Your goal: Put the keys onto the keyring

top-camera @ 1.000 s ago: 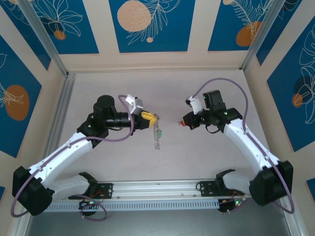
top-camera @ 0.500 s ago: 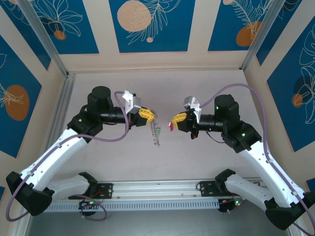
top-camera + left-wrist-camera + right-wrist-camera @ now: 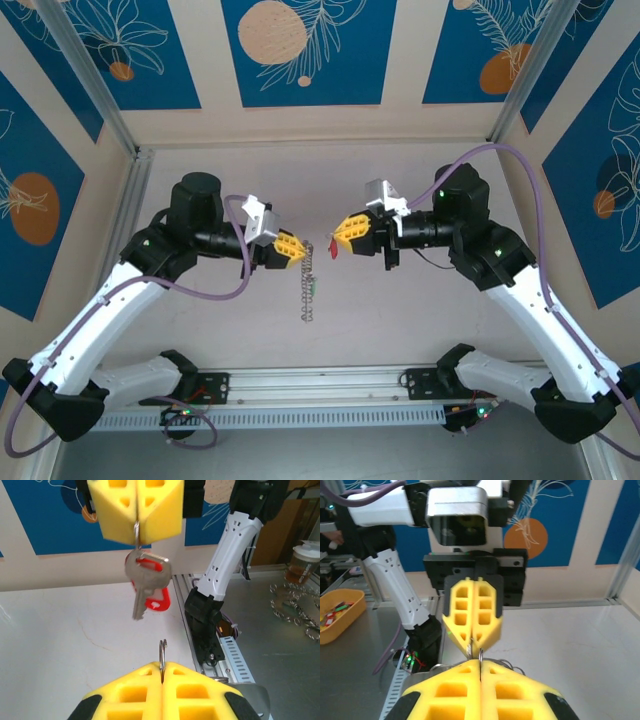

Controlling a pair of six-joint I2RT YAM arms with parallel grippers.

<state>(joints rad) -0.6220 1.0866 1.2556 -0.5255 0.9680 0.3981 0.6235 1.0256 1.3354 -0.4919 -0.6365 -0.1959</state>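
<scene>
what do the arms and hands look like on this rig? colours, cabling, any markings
Both alike. The left arm and right arm have white shells on the long links, black joints and bases, and a purple cable looping along each. The left hand and right hand have blocky yellow fingers with square cut-outs, and a pale grey camera box behind them.

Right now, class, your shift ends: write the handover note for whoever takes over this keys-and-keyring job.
Left gripper: shut on the keyring at its top; its chain hangs free below.
Right gripper: shut on the red key by its small loop, facing the left gripper, tips apart.
Green key: a green speck partway down the chain, probably already on.
Done: both parts held up and lined up.
Left: thread the red key onto the keyring.
</scene>
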